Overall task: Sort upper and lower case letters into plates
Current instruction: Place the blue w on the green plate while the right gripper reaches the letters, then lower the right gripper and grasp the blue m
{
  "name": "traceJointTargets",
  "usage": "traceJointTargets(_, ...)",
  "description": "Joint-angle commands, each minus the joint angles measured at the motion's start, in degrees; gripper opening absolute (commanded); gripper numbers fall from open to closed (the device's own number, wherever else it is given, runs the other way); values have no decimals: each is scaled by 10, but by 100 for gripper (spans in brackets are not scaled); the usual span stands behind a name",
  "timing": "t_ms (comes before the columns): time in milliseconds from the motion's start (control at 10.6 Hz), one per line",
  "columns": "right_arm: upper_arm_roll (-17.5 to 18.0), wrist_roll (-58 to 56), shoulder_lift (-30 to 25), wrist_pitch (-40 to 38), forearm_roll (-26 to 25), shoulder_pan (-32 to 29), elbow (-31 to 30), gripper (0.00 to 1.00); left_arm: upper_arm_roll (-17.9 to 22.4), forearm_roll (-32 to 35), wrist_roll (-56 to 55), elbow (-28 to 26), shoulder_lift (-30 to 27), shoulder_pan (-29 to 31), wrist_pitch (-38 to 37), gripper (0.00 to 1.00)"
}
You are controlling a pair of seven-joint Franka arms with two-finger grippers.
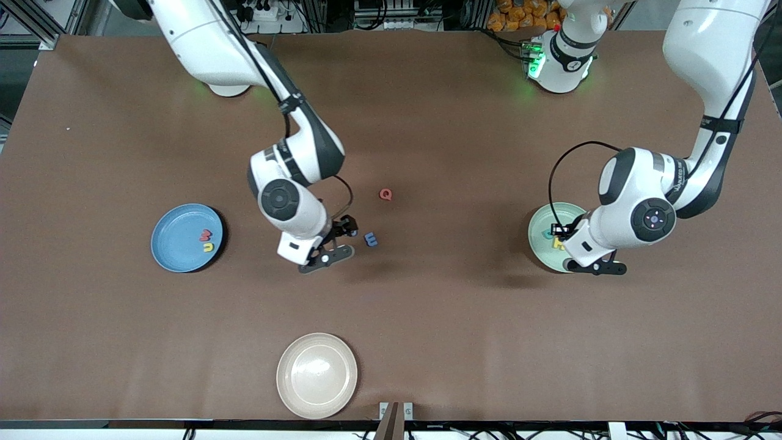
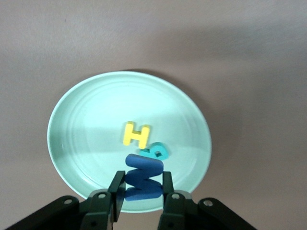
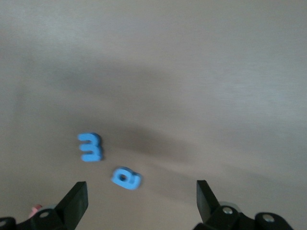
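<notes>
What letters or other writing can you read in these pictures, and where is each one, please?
"Q": red letter on the table.
"H": yellow letter in the mint plate.
Teal letter beside it: unclear.
Dark blue letter in the left gripper: unclear.
Printing on the left arm: too small.

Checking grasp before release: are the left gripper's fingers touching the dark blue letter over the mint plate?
Touching. The left wrist view shows both fingers pressed against the sides of the dark blue letter, held over the mint plate.
</notes>
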Motion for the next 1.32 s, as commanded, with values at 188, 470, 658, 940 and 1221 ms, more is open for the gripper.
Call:
traceJointTargets(188, -5, 44, 77, 72, 10, 41, 50, 100, -4, 58, 12, 5, 25, 3, 5, 100)
traceJointTargets(470, -6, 69, 103, 110, 6, 61, 47, 100, -1, 58, 22, 25, 7, 0, -22, 100)
traceJointTargets(658, -7, 70, 103, 110, 1, 64, 44, 100, -18, 58, 23, 75, 2, -13, -102, 100)
traceJointTargets(940, -8, 90, 100, 104, -7, 73, 36, 100, -56, 54, 21, 86, -40, -39, -121, 100)
traceJointTargets(1221, -9, 111, 95, 75, -53, 72, 37, 100, -105, 50, 3, 94, -65, -41, -122, 100)
